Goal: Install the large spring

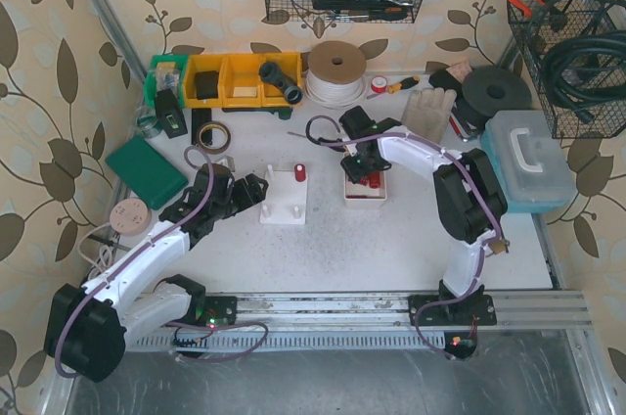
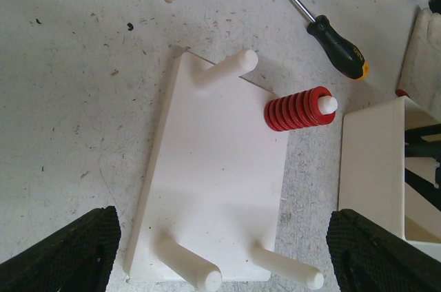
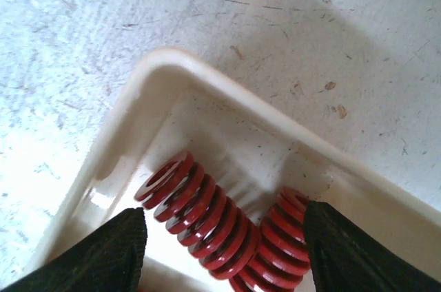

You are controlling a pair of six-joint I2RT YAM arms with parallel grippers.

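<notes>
A white base plate (image 2: 220,189) with several upright pegs lies mid-table (image 1: 284,198). A short red spring (image 2: 298,109) sits on one far peg (image 1: 299,173). My left gripper (image 2: 220,251) is open, its jaws above the plate's left edge, holding nothing. A white tray (image 3: 227,120) right of the plate (image 1: 364,190) holds a long red spring (image 3: 200,216) and a second red spring (image 3: 282,244) beside it. My right gripper (image 3: 224,251) is open, lowered into the tray, its fingers on either side of both springs.
A black-handled screwdriver (image 2: 331,30) lies beyond the plate. Yellow bins (image 1: 245,80), a cord spool (image 1: 337,72), gloves (image 1: 428,112), a green box (image 1: 147,165), tape rolls and a plastic case (image 1: 533,156) ring the work area. Wire baskets hang above.
</notes>
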